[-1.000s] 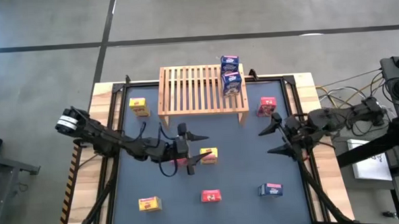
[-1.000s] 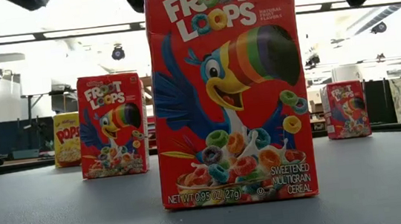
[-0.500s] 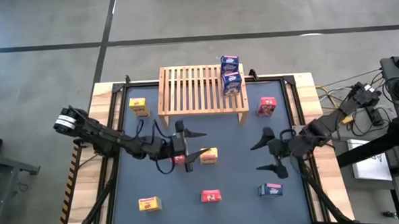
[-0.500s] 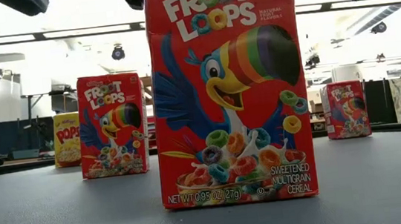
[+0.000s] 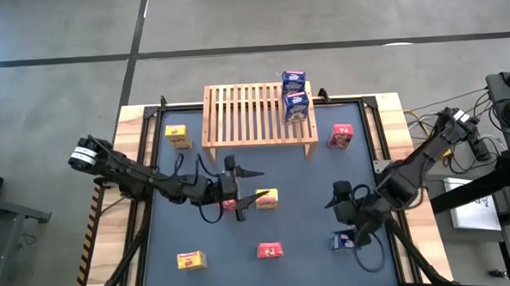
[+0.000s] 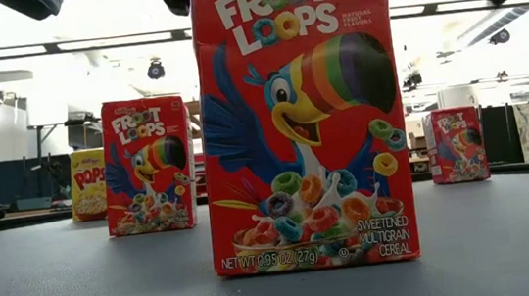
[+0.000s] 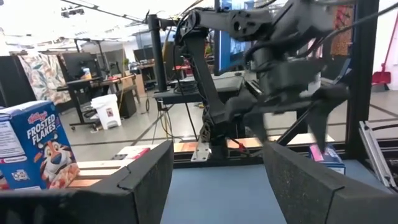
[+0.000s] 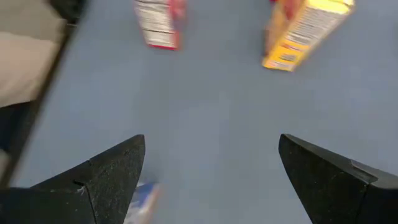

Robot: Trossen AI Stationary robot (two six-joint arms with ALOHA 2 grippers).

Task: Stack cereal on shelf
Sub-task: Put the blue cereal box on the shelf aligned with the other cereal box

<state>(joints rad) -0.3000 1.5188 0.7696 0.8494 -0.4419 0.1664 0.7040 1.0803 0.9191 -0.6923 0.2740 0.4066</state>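
The table (image 5: 311, 244), with its dark blue-grey mat, fills the lower centre of the high view. At its upper edge stands the shelf (image 5: 245, 113), a light-wood rack with many slats. Two blue cereal boxes (image 5: 295, 95) are already at the right end of its top, one behind the other, so the stacking is started but far from finished.

The left arm comes in from the middle left of the frame. The left gripper (image 5: 236, 185) is near the centre of the table, just beside a red box (image 5: 230, 204) and a yellow box (image 5: 265, 199). In its wrist view the fingers (image 7: 146, 180) stand apart with nothing between them, so it holds nothing.

The right arm enters from the right edge and bends down to the lower right of the mat. The right gripper (image 5: 353, 216) hangs with its jaws wide open directly over a blue box (image 5: 345, 242), probably to take that one next.

The other boxes lie scattered: a yellow one (image 5: 177, 135) at the left of the shelf, a red one (image 5: 340, 137) at its right, a yellow one (image 5: 190, 260) at lower left, and a red one (image 5: 269, 250) at lower centre. All wait on the mat because they are not yet carried up.
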